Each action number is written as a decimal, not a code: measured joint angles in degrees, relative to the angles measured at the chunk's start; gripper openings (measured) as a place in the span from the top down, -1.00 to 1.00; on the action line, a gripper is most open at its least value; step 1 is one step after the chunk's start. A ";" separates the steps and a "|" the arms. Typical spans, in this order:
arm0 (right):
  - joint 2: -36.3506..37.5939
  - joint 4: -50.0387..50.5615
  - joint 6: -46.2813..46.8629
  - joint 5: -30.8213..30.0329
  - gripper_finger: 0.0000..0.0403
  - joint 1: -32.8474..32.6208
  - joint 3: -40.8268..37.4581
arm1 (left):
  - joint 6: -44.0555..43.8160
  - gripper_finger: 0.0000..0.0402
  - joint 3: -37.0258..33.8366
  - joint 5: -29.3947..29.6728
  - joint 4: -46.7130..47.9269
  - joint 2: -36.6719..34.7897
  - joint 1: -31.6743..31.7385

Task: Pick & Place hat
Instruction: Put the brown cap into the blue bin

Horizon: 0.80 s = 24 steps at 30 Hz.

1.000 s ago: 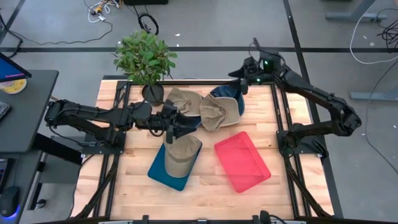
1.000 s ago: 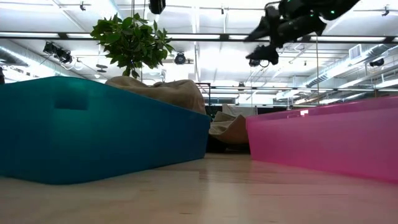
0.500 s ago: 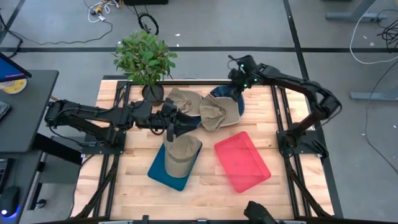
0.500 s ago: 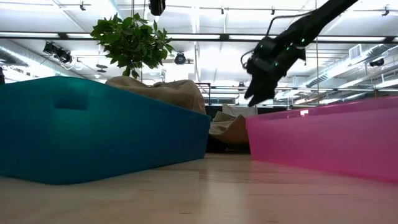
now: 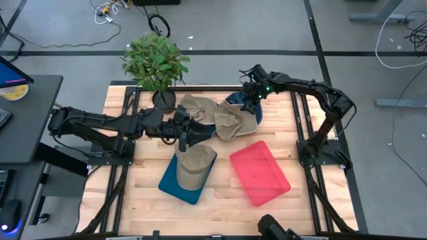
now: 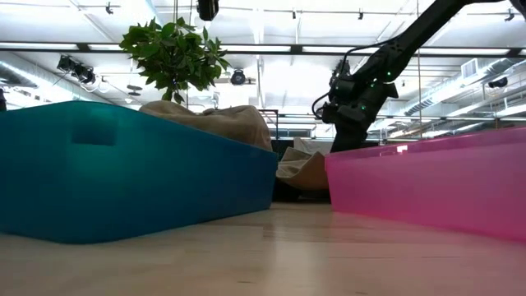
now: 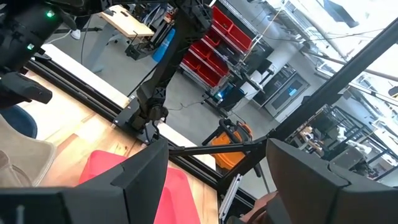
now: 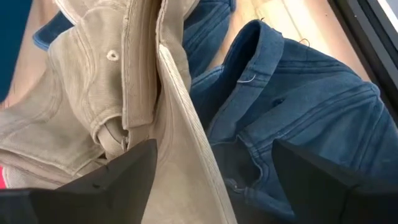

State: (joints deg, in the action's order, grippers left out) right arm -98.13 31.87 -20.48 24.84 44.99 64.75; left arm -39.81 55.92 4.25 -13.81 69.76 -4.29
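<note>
Now the right gripper [image 5: 248, 100] (fingers spread) hangs just above the blue hat [image 8: 298, 130], beside the tan hat [image 8: 112, 106].

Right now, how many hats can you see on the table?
4. One tan hat in the blue bin; two tan hats in the pile at the back; one blue hat under the right gripper. More may be hidden underneath.

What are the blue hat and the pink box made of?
The blue hat looks like soft denim cloth: faded blue, with stitched seams and a loose thread. The tan hat beside it looks like smooth cotton twill. The pink box is probably smooth plastic, since light glows through its wall.
</note>
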 joint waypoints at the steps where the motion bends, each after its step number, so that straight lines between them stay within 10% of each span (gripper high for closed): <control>1: 0.00 -0.05 -0.11 0.00 -0.51 -0.01 0.00 | 0.01 -0.38 0.00 0.00 0.02 0.00 0.00; 13: 0.00 0.88 0.08 -0.35 0.86 0.09 0.00 | 0.70 -0.38 0.00 0.11 0.40 0.00 0.00; 24: 4.99 4.14 3.52 1.22 0.96 0.17 0.02 | 5.07 -0.38 0.00 0.17 0.40 0.00 -0.09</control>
State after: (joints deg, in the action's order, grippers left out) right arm -93.14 36.01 -16.95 26.06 45.17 64.77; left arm -34.74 55.92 4.43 -13.41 69.76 -4.38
